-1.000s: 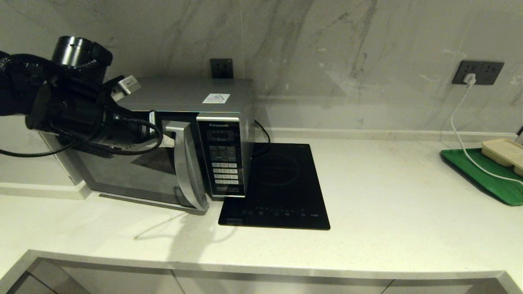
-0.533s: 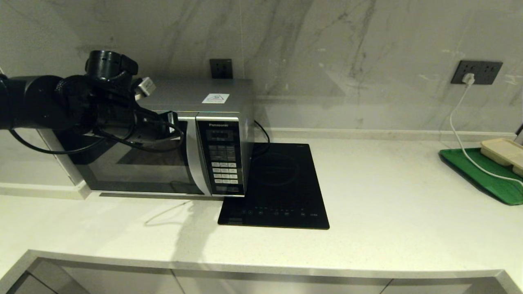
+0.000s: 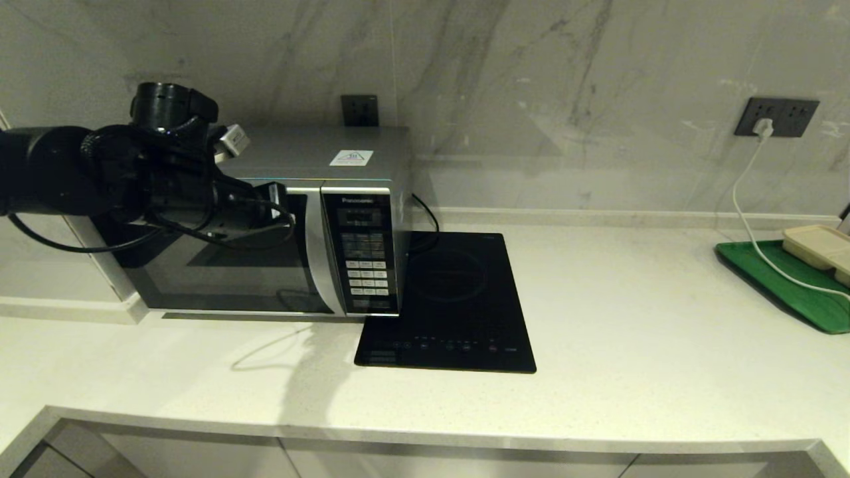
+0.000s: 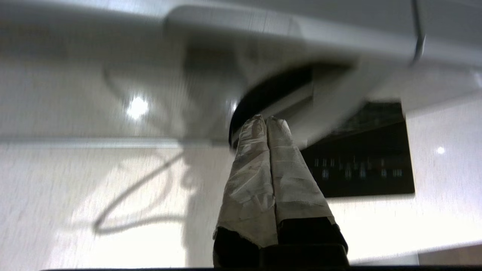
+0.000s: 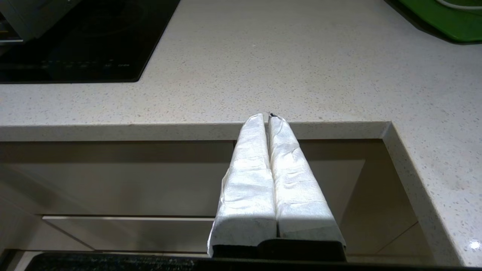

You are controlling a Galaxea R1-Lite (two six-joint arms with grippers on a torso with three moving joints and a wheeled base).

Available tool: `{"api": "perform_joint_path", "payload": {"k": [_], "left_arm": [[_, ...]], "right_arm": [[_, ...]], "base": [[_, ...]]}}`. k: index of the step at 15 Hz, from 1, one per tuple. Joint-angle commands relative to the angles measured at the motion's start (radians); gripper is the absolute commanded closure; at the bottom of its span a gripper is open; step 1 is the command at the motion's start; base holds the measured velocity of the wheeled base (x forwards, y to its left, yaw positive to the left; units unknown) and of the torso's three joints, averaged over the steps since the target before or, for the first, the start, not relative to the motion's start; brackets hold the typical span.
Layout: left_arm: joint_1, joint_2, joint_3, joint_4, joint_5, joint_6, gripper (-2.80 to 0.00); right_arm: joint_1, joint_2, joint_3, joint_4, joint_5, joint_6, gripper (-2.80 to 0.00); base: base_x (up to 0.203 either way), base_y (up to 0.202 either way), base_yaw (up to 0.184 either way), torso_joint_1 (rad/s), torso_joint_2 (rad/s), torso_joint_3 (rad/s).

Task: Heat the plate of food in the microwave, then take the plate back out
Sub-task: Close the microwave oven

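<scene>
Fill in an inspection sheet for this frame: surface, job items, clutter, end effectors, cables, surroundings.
Surface: pale speckled counter.
Job items: microwave at the left, door shut; plate not seen.
Clutter: black hob beside the microwave; green tray at far right carrying a beige tray.
End effectors: left end effector shut, empty, at the microwave door; right end effector shut, parked above the counter edge.
Cables: white cable from the wall socket across the green tray.
Surroundings: marble wall.

The microwave [image 3: 299, 219] is a silver box with a dark glass door, a curved silver handle strip and a button panel on its right side. It stands upright on the counter, door apparently shut. The plate is not visible.
</scene>
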Motion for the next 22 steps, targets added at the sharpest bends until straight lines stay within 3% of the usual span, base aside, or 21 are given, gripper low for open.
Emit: {"api": "perform_joint_path", "payload": {"k": [1, 5, 8, 10, 12, 13, 15, 16, 18, 20, 22], "left_arm": [[-0.007, -0.141, 0.095, 0.091, -0.006, -0.001, 0.00], [-0.022, -0.381, 0.357, 0.211, -0.012, -0.006, 0.00], [-0.081, -0.536, 0.623, 0.240, -0.005, -0.002, 0.00], [-0.126, -0.541, 0.711, 0.182, -0.002, 0.000, 0.00], [-0.147, -0.466, 0.747, 0.028, 0.032, 0.018, 0.00], [-0.171, -0.428, 0.776, -0.068, 0.105, 0.067, 0.00], [-0.208, -0.369, 0.850, -0.273, 0.278, 0.270, 0.00], [-0.216, -0.344, 0.882, -0.382, 0.330, 0.373, 0.00], [-0.223, -0.310, 0.936, -0.547, 0.373, 0.535, 0.00], [-0.225, -0.300, 0.948, -0.584, 0.380, 0.654, 0.00], [-0.263, -0.280, 0.946, -0.601, 0.382, 0.721, 0.00]], "right_arm": [[0.000, 0.001, 0.000, 0.001, -0.001, 0.001, 0.00], [0.000, -0.001, 0.000, 0.001, -0.001, 0.001, 0.00], [0.000, 0.000, 0.000, 0.001, -0.001, 0.001, 0.00], [0.000, 0.001, 0.000, 0.001, -0.001, 0.001, 0.00], [0.000, 0.001, 0.000, 0.001, -0.001, 0.001, 0.00], [0.000, 0.000, 0.000, 0.001, -0.001, 0.001, 0.00], [0.000, -0.001, 0.000, 0.001, -0.001, 0.001, 0.00], [0.000, 0.001, 0.000, 0.001, -0.001, 0.001, 0.00], [0.000, -0.001, 0.000, 0.001, -0.001, 0.001, 0.00], [0.000, -0.001, 0.000, 0.001, -0.001, 0.001, 0.00], [0.000, 0.000, 0.000, 0.001, -0.001, 0.001, 0.00]], "base": [[0.000, 0.000, 0.000, 0.000, 0.00, 0.000], [0.000, 0.000, 0.000, 0.000, 0.00, 0.000], [0.000, 0.000, 0.000, 0.000, 0.00, 0.000], [0.000, 0.000, 0.000, 0.000, 0.00, 0.000], [0.000, 0.000, 0.000, 0.000, 0.00, 0.000], [0.000, 0.000, 0.000, 0.000, 0.00, 0.000], [0.000, 0.000, 0.000, 0.000, 0.00, 0.000], [0.000, 0.000, 0.000, 0.000, 0.00, 0.000], [0.000, 0.000, 0.000, 0.000, 0.00, 0.000], [0.000, 0.000, 0.000, 0.000, 0.00, 0.000], [0.000, 0.000, 0.000, 0.000, 0.00, 0.000]]}}
